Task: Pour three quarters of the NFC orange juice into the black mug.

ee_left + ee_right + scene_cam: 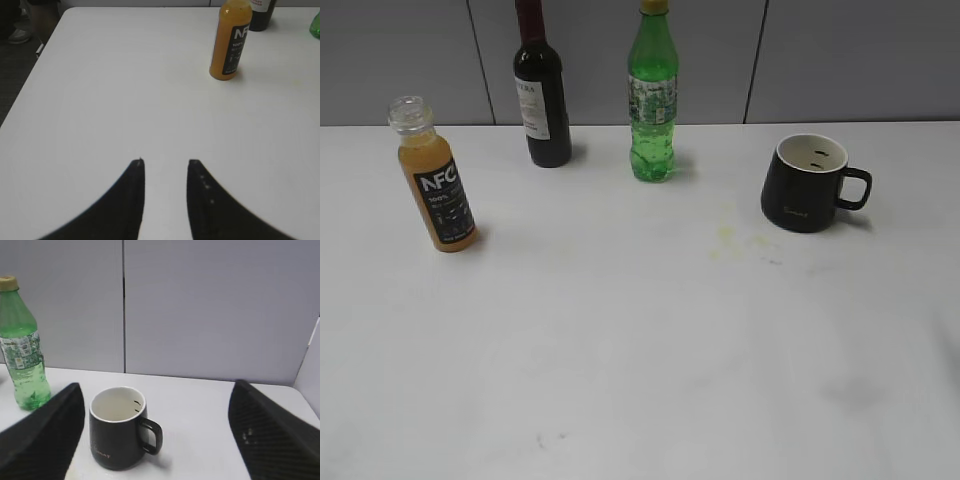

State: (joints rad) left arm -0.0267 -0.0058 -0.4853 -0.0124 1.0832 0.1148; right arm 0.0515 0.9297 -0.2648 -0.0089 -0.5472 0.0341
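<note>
The small clear plastic NFC orange juice bottle (231, 41) stands upright, well ahead and right of the left gripper's (166, 162) empty parted jaws, while the squat black ceramic mug (120, 426) waits ahead of the right gripper's (159, 425) wide-spread jaws, untouched.

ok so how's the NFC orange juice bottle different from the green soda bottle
The NFC orange juice is capless, with its threaded neck open; the green soda bottle has a yellowish cap on. The juice bottle is shorter, with cloudy orange liquid and a black label; the soda bottle is taller, green, with a pale patterned label. Both stand upright on the white table, untouched.
</note>
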